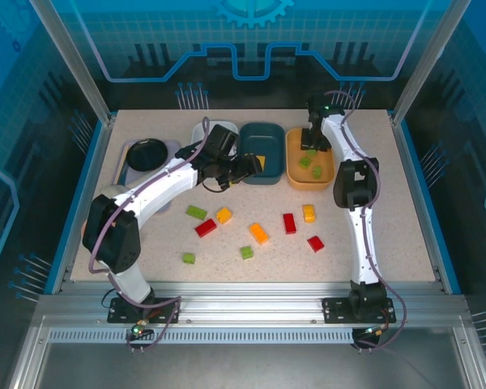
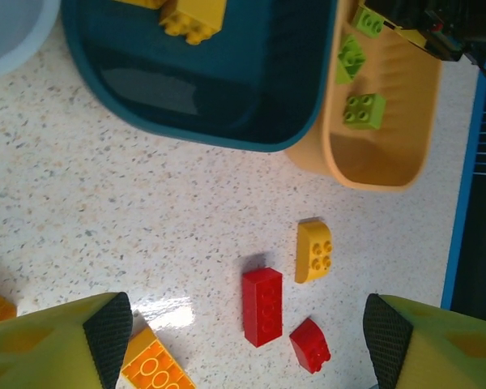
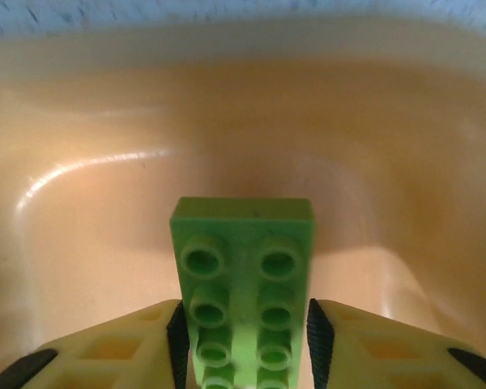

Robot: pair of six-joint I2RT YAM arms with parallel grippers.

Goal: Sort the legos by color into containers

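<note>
The right tool (image 1: 313,147) hangs over the far end of the orange-yellow tub (image 1: 295,181), the rightmost of three tubs lined up along the far side of the surface (image 1: 405,235). In the right wrist view this tool is closed narrow on a light green brick (image 3: 243,243). It grips the brick by its long sides, studs toward the camera, with the tub's wall behind it. Two other green bricks (image 1: 304,161) lie on that tub's floor, nearer.

The left tool (image 1: 249,167) is held high over the near left edge of the dark teal tub (image 1: 263,126), the middle one. Its jaws stand wide with nothing between them. In the left wrist view, a long red brick (image 2: 262,306), a small red brick (image 2: 310,344) and a yellow brick (image 2: 314,251) lie on the surface below its spread fingers (image 2: 105,336). An orange brick (image 2: 154,369) lies beside the left finger. Yellow bricks (image 2: 193,16) rest inside the teal tub.

The white tub (image 1: 199,130) is just left of the teal one and largely hidden by the left arm, so its contents cannot be told.

Nine legos lie loose on the near half of the surface: three green (image 1: 196,212), three red (image 1: 206,228) and three orange-yellow (image 1: 223,215). A black dish (image 1: 147,154) sits at the far left.
</note>
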